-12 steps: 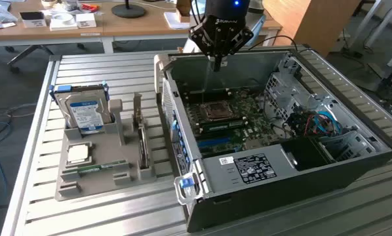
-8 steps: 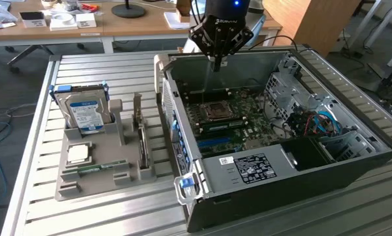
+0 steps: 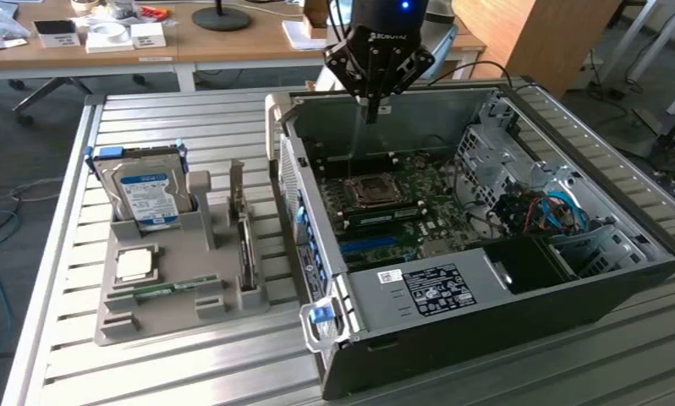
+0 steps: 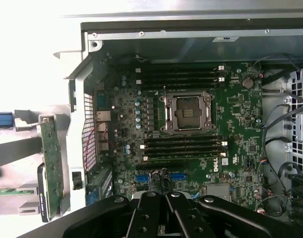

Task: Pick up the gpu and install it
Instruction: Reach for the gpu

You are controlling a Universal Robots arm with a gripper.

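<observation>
The gpu (image 3: 244,235) stands on edge in a slot of the grey holder tray (image 3: 179,313), at the exterior view's left of the open computer case (image 3: 540,288). In the wrist view the gpu (image 4: 52,161) shows as a thin green-edged card outside the case wall. My gripper (image 3: 374,103) hangs over the back part of the case, above the motherboard (image 3: 405,211), well away from the gpu. The jaws are shut with nothing between them. The wrist view looks past the closed gripper (image 4: 163,198) at the motherboard (image 4: 191,148) and its bare processor socket (image 4: 187,112).
The tray also holds a silver hard drive (image 3: 145,194), a processor chip (image 3: 134,264) and a green memory stick (image 3: 162,290). Cables (image 3: 546,211) and drive cages fill the case's right side. A desk (image 3: 202,42) with clutter stands behind the slatted metal table (image 3: 202,127).
</observation>
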